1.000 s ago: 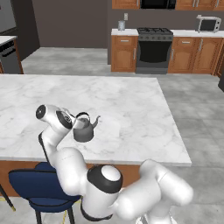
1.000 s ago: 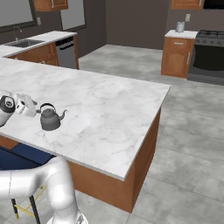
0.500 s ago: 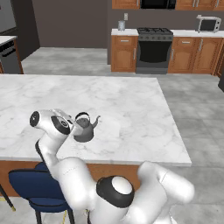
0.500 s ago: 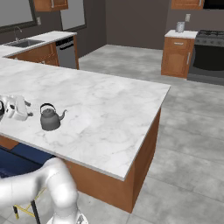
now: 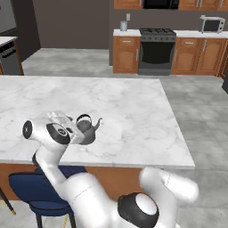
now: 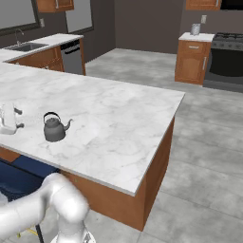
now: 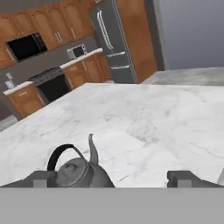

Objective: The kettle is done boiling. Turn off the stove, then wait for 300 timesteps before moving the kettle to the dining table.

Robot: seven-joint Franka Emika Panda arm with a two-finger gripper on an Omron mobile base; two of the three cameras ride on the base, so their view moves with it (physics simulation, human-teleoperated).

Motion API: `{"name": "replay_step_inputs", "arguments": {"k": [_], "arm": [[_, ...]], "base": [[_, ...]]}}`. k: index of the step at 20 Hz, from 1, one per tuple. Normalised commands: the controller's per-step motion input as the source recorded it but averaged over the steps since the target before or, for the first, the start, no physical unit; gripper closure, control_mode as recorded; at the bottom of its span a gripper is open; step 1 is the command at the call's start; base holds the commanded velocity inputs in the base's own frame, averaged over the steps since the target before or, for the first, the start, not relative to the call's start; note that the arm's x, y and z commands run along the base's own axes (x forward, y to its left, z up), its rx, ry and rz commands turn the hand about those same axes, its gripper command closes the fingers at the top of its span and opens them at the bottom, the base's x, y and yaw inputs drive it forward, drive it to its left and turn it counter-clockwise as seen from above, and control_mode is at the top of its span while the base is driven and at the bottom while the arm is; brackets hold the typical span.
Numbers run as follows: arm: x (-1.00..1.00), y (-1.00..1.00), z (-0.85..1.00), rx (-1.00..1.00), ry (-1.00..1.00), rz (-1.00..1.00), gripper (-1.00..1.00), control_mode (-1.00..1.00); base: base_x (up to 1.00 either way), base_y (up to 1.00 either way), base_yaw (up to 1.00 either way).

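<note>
Now set down, the kettle (image 6: 54,128) stands upright on the dining table (image 6: 118,109), lower left of the right base frame, well inside its edges. Fingers spread, the gripper (image 7: 111,178) holds nothing; backing off cleanly looks wise, with bare marble rightward. The stove (image 5: 156,51) sits upper right.

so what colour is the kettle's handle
Black: the arched loop handle over the dark-grey kettle on the marble dining table, clearest in the hand view.

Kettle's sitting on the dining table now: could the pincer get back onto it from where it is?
Probably yes: the pincer, open, sits just beside the kettle above the dining table, nothing between them.
</note>
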Motion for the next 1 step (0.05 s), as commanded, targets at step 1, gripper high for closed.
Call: {"name": "replay_step_inputs", "arguments": {"k": [1], "arm": [[-0.70,-0.01,0.46,0.00,-0.10,-0.03,-1.00,-1.00]], "base": [[0.00,0.00,0.00]]}}
